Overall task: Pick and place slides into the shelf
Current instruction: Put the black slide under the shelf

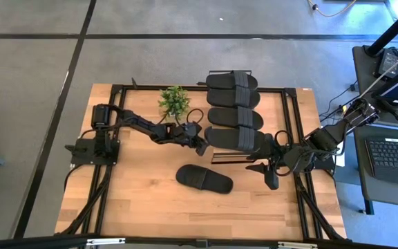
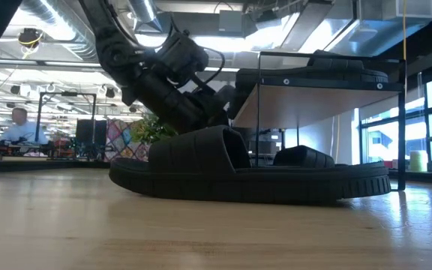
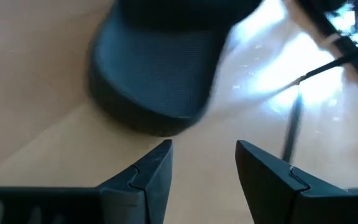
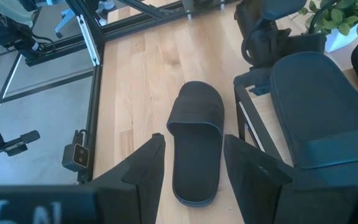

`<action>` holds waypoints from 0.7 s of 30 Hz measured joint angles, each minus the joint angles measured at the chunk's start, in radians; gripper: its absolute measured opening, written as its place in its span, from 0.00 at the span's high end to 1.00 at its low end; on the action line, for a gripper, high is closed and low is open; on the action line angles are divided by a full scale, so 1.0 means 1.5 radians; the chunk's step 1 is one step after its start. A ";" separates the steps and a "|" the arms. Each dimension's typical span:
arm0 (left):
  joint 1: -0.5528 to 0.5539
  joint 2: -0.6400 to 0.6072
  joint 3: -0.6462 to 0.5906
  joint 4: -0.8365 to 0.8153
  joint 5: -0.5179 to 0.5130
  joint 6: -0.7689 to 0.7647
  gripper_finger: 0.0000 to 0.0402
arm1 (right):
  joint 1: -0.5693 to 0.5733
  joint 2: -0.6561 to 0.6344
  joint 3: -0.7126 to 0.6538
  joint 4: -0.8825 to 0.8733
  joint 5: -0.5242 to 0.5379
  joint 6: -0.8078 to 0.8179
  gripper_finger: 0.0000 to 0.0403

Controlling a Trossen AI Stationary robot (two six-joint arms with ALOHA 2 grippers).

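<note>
One black slide [image 1: 204, 179] lies sole-down on the wooden table in front of the shelf [image 1: 287, 104]; it fills the low view [image 2: 253, 169]. Several more slides [image 1: 235, 117] lie side by side on the shelf's top. Another dark slide [image 2: 302, 157] shows under the shelf board. My left gripper [image 1: 202, 145] is open at the shelf's left end, and a slide's rounded end [image 3: 154, 74] lies ahead of its fingers [image 3: 204, 149]. My right gripper [image 1: 267, 173] is open near the shelf's right front corner, pointing along the lone slide [image 4: 196, 140], with nothing in it.
A small green plant [image 1: 175, 100] stands at the shelf's far left corner. Black frame rails [image 1: 109, 138] run along the table's left and right sides. Bare wood lies toward the table's near edge [image 1: 199, 214]. A person [image 2: 19, 124] sits far off in the room.
</note>
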State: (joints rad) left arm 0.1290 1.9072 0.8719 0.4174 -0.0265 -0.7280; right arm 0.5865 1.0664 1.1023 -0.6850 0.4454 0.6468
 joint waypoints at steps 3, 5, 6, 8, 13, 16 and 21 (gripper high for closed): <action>0.001 0.001 0.000 -0.006 -0.018 0.000 0.59 | 0.000 0.000 0.000 0.000 0.000 0.000 0.59; 0.001 0.001 0.000 -0.004 -0.038 0.003 0.59 | 0.000 0.000 0.000 0.000 0.000 0.001 0.59; 0.001 0.001 0.000 -0.004 -0.049 0.003 0.59 | 0.000 0.000 0.000 0.000 0.000 0.001 0.59; 0.003 0.001 0.000 -0.004 -0.063 0.003 0.59 | 0.000 0.000 0.000 0.000 0.000 0.001 0.59; 0.007 0.001 -0.001 -0.011 -0.070 0.004 0.59 | 0.000 0.000 0.000 0.000 0.000 0.001 0.59; 0.007 0.001 -0.001 -0.011 -0.079 0.004 0.59 | 0.000 0.000 0.000 0.000 0.000 0.001 0.59; 0.009 0.001 -0.001 -0.010 -0.088 0.004 0.59 | 0.000 0.000 0.000 0.000 0.000 0.001 0.59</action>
State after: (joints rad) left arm 0.1421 1.9083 0.8711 0.4020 -0.1584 -0.7223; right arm 0.5865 1.0664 1.1023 -0.6849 0.4454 0.6476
